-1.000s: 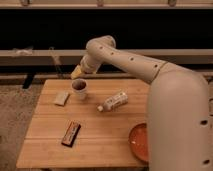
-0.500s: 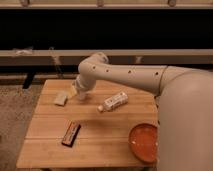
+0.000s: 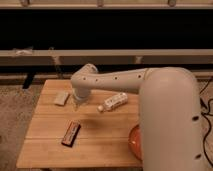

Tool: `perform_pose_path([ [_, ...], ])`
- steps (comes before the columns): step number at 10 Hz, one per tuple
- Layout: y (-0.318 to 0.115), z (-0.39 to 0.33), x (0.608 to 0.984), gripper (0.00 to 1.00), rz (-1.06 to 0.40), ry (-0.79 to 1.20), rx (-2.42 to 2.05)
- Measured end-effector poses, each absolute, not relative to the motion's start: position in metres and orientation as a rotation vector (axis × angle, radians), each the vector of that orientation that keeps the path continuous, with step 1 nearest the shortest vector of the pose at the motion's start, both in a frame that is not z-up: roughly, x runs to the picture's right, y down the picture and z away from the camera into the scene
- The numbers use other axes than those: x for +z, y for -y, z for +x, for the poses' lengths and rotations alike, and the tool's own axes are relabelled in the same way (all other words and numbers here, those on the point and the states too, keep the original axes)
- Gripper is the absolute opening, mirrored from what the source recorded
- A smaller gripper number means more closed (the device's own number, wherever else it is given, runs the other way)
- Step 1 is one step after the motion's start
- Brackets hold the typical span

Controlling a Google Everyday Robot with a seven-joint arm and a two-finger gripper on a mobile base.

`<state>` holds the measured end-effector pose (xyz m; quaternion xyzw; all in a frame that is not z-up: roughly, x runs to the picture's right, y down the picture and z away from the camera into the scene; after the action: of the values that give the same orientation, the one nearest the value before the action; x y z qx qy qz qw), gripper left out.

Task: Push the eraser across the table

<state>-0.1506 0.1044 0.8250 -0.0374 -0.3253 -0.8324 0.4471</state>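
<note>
Your gripper (image 3: 76,103) hangs over the table (image 3: 50,150) beside the block (image 3: 61,98), apart from the eraser (image 3: 70,134); you cannot tell its grip.

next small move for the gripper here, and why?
Probably bring the gripper down and toward the near side, to just behind the eraser. It hangs over the table between the beige block and the bottle, apart from the eraser, which lies untouched closer to the camera.
</note>
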Motion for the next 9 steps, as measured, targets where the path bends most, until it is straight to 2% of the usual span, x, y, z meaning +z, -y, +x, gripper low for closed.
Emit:
perform_pose_path([
  [2,-0.115,-0.159,0.84,0.11,-0.135,0.814,-2.083],
  [3,-0.117,-0.159,0.841,0.03,-0.146,0.814,-2.09],
  [4,-0.121,-0.159,0.838,0.0,-0.15,0.817,-2.097],
  [9,-0.152,-0.152,0.83,0.0,-0.175,0.84,-2.08],
])
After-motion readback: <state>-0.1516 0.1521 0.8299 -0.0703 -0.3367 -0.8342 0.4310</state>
